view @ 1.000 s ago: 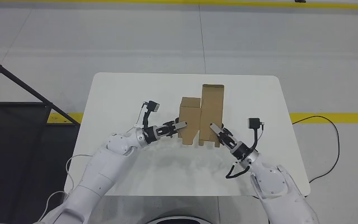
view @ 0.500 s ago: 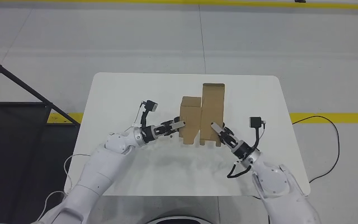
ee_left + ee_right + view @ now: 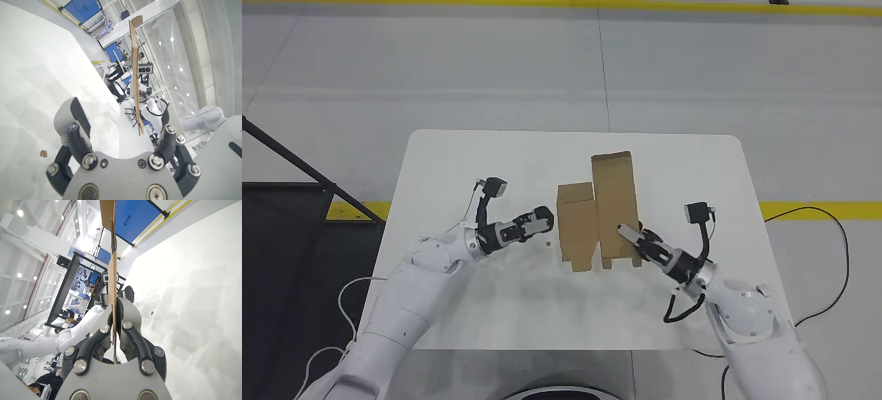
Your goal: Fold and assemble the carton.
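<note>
Items counted: one carton (image 3: 597, 213), two grippers, one white table (image 3: 442, 170), one small brown scrap (image 3: 43, 153).

Carton: plain brown cardboard, flattened. It sits over the middle of the table, slightly right of centre. From above it reads as two panels side by side, the left one shorter and the right one reaching farther toward the far edge, with short flaps along its near edge. Both wrist views show it edge-on as a thin strip (image 3: 135, 79) (image 3: 111, 279).

Right gripper (image 3: 627, 232): it is at the carton's near right part, and its fingers are closed tight on the cardboard. The right wrist view shows the sheet pinched between the two pads (image 3: 113, 308).

Left gripper (image 3: 539, 222): it is just beside the carton's left edge and apart from it. Its fingers are spread wide and hold nothing (image 3: 122, 113). In the left wrist view the carton's edge lines up with the gap between them, farther off.

Scrap: it lies on the bare table surface near the left gripper, and also shows in the right wrist view (image 3: 151, 313).

Writing: no print can be made out on the carton's visible faces. A blue panel (image 3: 136, 220) in the room behind carries small dark lettering, not legible enough to record
</note>
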